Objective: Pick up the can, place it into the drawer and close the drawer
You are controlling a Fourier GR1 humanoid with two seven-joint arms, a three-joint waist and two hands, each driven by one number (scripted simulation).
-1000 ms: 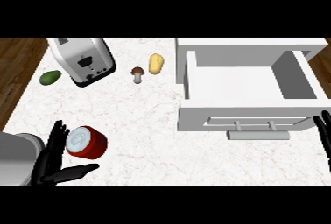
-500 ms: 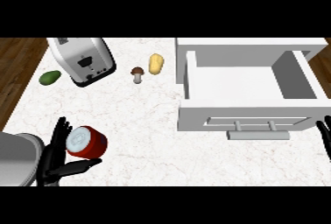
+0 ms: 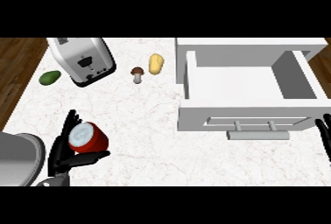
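The red can (image 3: 86, 137) with a pale lid lies on the marble counter at the lower left. My left hand (image 3: 64, 151) is against its left side, fingers straight up behind it and thumb stretched out under it, not curled round it. The white drawer (image 3: 249, 114) stands pulled open at the right, its inside bare and its bar handle (image 3: 258, 135) facing me. Only the fingertips of my right hand (image 3: 322, 130) show at the right edge, straight and holding nothing, just right of the drawer's front.
A silver toaster (image 3: 84, 59) stands at the back left, with a green avocado (image 3: 50, 78) to its left. A brown mushroom (image 3: 137, 74) and a yellow potato (image 3: 156, 64) lie between the toaster and the drawer. Dark wood floor borders the counter.
My right hand has drifted right and lower, so less of it shows. The left forearm has come slightly further in beside the can. The can has moved slightly away from me.
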